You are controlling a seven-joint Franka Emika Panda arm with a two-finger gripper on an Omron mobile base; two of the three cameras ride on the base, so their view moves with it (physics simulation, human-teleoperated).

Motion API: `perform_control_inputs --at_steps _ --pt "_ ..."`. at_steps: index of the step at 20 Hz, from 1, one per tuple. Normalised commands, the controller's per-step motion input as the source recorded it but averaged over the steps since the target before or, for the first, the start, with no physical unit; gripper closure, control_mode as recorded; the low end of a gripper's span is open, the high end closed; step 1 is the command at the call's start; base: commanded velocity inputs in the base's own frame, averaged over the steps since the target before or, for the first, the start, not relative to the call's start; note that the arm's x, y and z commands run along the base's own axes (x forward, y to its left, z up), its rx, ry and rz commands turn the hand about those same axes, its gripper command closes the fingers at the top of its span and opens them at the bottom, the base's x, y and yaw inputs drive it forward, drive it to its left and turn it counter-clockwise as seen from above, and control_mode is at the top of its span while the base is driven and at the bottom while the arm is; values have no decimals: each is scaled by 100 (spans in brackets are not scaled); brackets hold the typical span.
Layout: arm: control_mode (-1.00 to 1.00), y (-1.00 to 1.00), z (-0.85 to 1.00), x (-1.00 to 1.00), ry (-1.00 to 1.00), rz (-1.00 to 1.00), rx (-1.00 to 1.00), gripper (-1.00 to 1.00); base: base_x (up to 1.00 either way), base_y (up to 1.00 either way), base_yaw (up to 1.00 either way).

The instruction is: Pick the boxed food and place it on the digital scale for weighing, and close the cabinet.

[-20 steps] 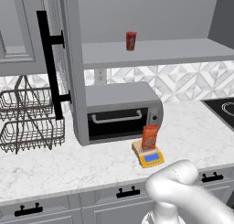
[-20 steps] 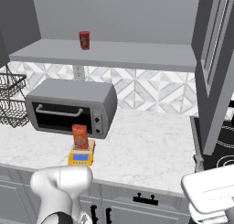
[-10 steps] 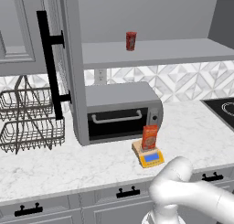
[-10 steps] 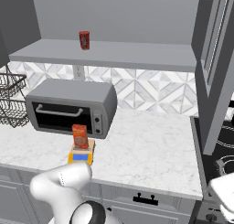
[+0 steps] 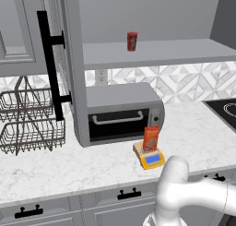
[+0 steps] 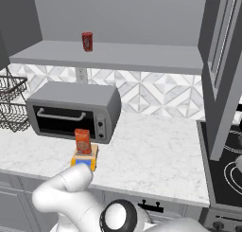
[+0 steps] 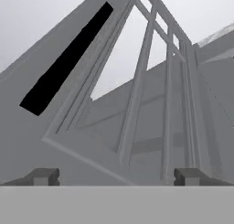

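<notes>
The orange-red boxed food (image 5: 150,138) (image 6: 82,141) stands upright on the yellow digital scale (image 5: 152,159) (image 6: 92,155), on the counter just in front of the toaster oven. The grey cabinet has both doors swung open: the left door (image 5: 71,82) with its long black bar handle (image 5: 50,68), and the right door (image 6: 227,75). In the hand view my gripper (image 7: 116,176) is open with nothing between its tips. It looks at a panelled cabinet door (image 7: 137,104) and a black handle (image 7: 64,58) close ahead. My white arm (image 5: 184,193) bends low in front of the counter.
A grey toaster oven (image 5: 122,112) (image 6: 71,110) sits under the cabinet's shelf, where a small red can (image 5: 132,41) (image 6: 87,41) stands. A wire dish rack (image 5: 27,123) is at the left, a black stovetop (image 6: 227,165) at the right. Drawers with short black pulls (image 5: 129,193) run below the counter.
My arm has swung lower and to the right; the white hand at the lower right of the right base view has left that view. The box and scale have not moved.
</notes>
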Motion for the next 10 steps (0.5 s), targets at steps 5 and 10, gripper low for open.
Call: perform_control_inputs --at_steps 5,10 --pt "-100 58 74 18 -6 9 4 -100 0 0 0" --pt "-100 100 29 -22 -4 5 -21 -100 0 0 0"
